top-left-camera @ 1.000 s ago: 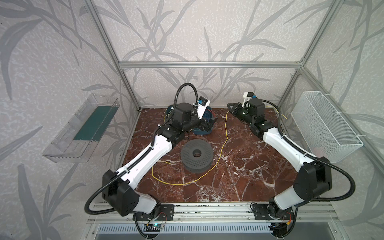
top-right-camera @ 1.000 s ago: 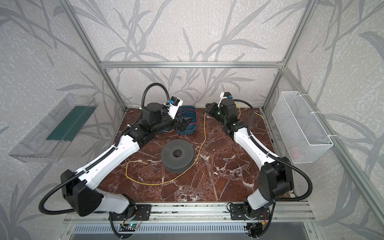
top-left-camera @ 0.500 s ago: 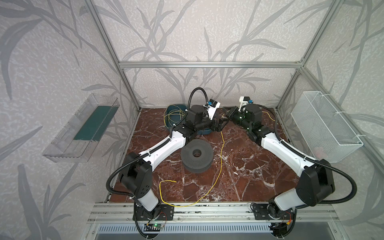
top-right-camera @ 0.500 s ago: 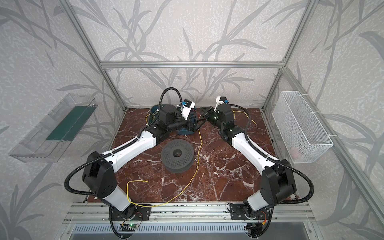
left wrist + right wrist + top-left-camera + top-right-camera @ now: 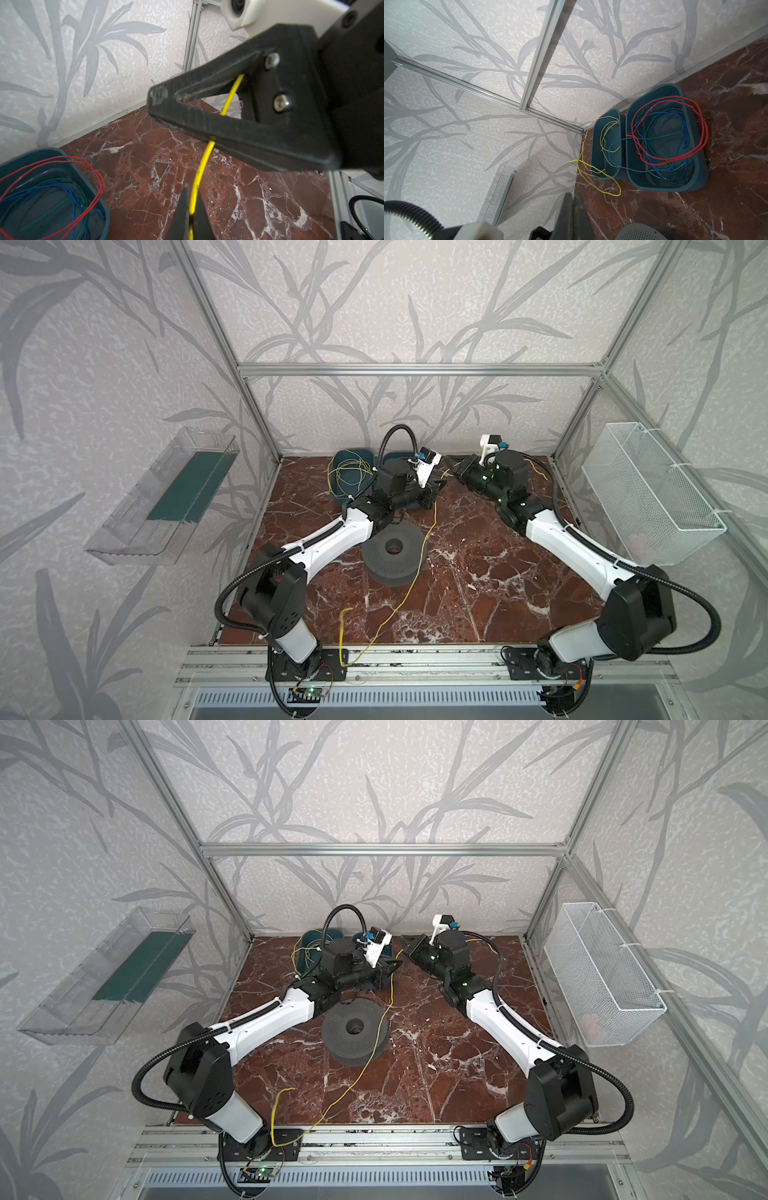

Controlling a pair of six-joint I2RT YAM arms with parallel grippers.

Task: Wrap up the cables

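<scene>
Two robot arms meet over a red marble table (image 5: 478, 572). The left gripper (image 5: 191, 199) is closed on one yellow cable (image 5: 204, 158), pinched between its two fingertips. Just ahead of them, the right gripper (image 5: 572, 197) is also clamped shut. The left wrist view shows the same cable passing between its two fingers. The two pairs of jaws are close together, with a short stretch of cable between them.

From the left jaws the cable drops past one grey perforated spool (image 5: 382, 568), which lies flat on the table below them. It trails over the table's front edge and curls back.

Ahead of the right jaws sit two teal bins. The narrower bin (image 5: 608, 176) holds loose yellow loops (image 5: 604, 133). The wider bin (image 5: 699, 178) holds a tangle of red, blue and green cables (image 5: 671, 161).

One white wire basket (image 5: 648, 497) and one clear tray (image 5: 162, 506) hang on the side walls, well apart from both jaws.
</scene>
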